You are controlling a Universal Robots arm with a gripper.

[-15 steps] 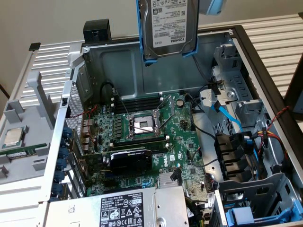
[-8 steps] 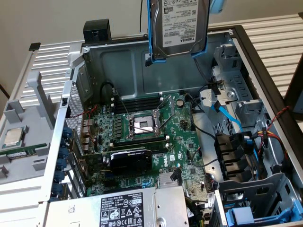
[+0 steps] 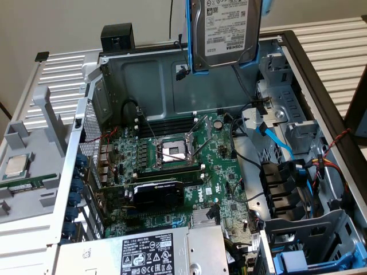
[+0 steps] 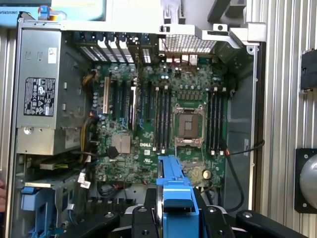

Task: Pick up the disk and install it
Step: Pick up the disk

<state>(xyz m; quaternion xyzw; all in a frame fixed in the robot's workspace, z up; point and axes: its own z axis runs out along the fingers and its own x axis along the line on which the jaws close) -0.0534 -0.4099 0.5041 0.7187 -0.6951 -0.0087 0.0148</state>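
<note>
The disk (image 3: pixel 226 31), a silver hard drive with a white Toshiba label in a blue carrier, hangs upright above the far wall of the open computer case (image 3: pixel 143 77). In the wrist view the carrier's blue edge (image 4: pixel 176 191) sits between my black fingers (image 4: pixel 141 220), so my gripper (image 4: pixel 177 218) is shut on it, high over the motherboard (image 4: pixel 163 124). The disk touches nothing in the case.
Inside the case lie the empty processor socket (image 3: pixel 172 150), a black graphics card (image 3: pixel 159 193) and the power supply (image 3: pixel 152 255). Drive bays with blue cables (image 3: pixel 287 172) fill the exterior view's right side. A small processor chip (image 3: pixel 15 166) rests on a grey parts holder at the left.
</note>
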